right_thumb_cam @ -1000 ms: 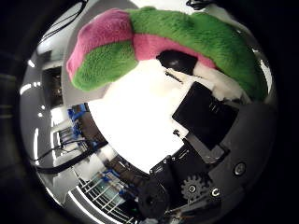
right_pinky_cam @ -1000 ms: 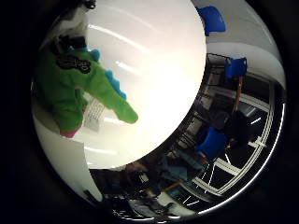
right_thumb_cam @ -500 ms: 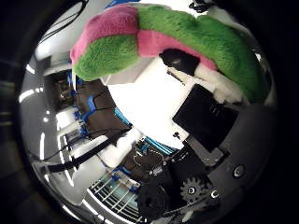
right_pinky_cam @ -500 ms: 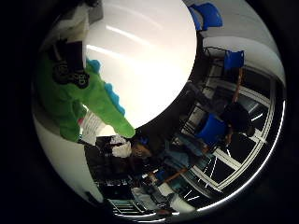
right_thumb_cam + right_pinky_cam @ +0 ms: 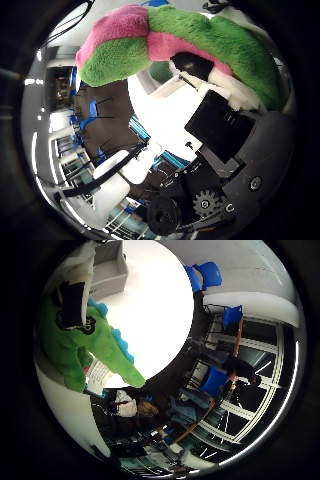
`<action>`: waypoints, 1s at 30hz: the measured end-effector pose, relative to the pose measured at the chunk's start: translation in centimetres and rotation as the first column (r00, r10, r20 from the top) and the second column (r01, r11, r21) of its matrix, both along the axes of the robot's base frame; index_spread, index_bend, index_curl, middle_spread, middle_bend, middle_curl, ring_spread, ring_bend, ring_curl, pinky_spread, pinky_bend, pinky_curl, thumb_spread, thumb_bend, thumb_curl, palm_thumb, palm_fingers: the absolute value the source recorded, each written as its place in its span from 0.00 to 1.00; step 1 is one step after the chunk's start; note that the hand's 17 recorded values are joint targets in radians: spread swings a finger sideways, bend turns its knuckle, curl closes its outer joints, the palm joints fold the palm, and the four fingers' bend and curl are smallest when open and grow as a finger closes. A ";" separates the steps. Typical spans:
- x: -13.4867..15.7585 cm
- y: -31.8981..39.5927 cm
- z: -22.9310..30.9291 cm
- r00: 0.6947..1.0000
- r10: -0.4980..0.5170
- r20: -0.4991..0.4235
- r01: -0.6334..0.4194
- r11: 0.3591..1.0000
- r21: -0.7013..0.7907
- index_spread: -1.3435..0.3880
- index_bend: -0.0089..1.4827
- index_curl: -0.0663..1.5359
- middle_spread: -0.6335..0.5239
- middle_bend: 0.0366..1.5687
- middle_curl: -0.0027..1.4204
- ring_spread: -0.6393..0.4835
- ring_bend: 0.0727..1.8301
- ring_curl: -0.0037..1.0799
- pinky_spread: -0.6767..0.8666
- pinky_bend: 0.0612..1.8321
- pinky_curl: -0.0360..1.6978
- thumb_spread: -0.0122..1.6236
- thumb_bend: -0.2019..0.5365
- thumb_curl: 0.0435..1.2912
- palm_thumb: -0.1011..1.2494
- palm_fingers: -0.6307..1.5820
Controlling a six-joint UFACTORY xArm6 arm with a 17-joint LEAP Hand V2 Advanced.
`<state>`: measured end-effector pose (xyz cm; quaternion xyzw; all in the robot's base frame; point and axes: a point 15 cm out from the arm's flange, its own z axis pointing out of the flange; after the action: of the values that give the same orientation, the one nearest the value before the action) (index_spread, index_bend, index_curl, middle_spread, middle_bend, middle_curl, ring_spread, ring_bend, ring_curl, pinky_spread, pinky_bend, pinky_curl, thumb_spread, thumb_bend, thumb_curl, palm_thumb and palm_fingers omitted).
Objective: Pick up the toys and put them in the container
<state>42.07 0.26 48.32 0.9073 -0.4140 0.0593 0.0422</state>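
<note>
One green plush toy (image 5: 220,45) was gripped by the curled hand (image 5: 225,150) above the desk (image 5: 160,315); the grey container (image 5: 107,270) was seen in both palm views.

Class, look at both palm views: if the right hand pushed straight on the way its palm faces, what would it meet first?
Nothing beyond the green and pink plush toy the hand already holds. Past it the white table shows, probably some way off; depth is unclear.
</note>
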 end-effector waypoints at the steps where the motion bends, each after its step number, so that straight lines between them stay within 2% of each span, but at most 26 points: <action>1: 0.1 0.7 0.1 1.000 0.001 0.005 -0.001 1.000 0.007 0.66 0.73 0.58 0.46 0.90 0.49 0.36 0.71 0.75 0.30 0.60 0.67 0.65 0.26 0.43 0.86 0.78; 6: 1.4 4.8 0.2 0.998 0.020 0.059 -0.022 0.999 0.026 0.66 0.73 0.57 0.46 0.90 0.49 0.36 0.71 0.75 0.29 0.59 0.68 0.65 0.25 0.43 0.86 0.79; 11: 4.3 7.6 -1.1 0.994 0.025 0.106 -0.029 0.999 0.039 0.66 0.73 0.57 0.46 0.90 0.49 0.36 0.71 0.76 0.29 0.59 0.69 0.64 0.25 0.44 0.86 0.79; 19: 7.6 9.9 -5.3 0.996 0.023 0.081 -0.027 0.999 0.040 0.66 0.72 0.57 0.46 0.90 0.49 0.35 0.70 0.76 0.29 0.58 0.70 0.63 0.25 0.44 0.84 0.79; 23: 8.8 10.3 -6.3 0.996 0.012 0.090 -0.016 0.999 0.045 0.66 0.71 0.57 0.45 0.88 0.48 0.36 0.70 0.75 0.28 0.57 0.68 0.67 0.24 0.42 0.79 0.79; 25: 9.1 10.3 -6.7 0.996 0.008 0.087 -0.012 0.999 0.045 0.65 0.64 0.55 0.43 0.84 0.47 0.36 0.69 0.71 0.25 0.54 0.63 0.68 0.23 0.39 0.73 0.78; 27: 9.0 10.2 -6.8 0.997 0.008 0.081 -0.012 0.999 0.043 0.62 0.46 0.52 0.40 0.77 0.44 0.34 0.66 0.65 0.17 0.51 0.56 0.68 0.22 0.36 0.68 0.72; 28: 8.8 10.0 -6.9 0.997 0.008 0.072 -0.011 0.999 0.040 0.61 0.38 0.51 0.37 0.73 0.43 0.33 0.66 0.64 0.14 0.51 0.55 0.68 0.23 0.35 0.67 0.64; 29: 8.7 9.7 -6.9 0.998 0.007 0.067 -0.010 0.999 0.038 0.58 0.33 0.49 0.35 0.69 0.41 0.31 0.64 0.62 0.11 0.51 0.53 0.68 0.23 0.34 0.65 0.60; 30: 8.6 9.8 -6.9 0.998 0.008 0.065 -0.011 0.999 0.037 0.54 0.30 0.46 0.33 0.62 0.39 0.32 0.60 0.59 0.14 0.47 0.53 0.69 0.24 0.33 0.65 0.48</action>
<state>50.71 10.02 41.38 0.9075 -0.4120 0.0812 0.0115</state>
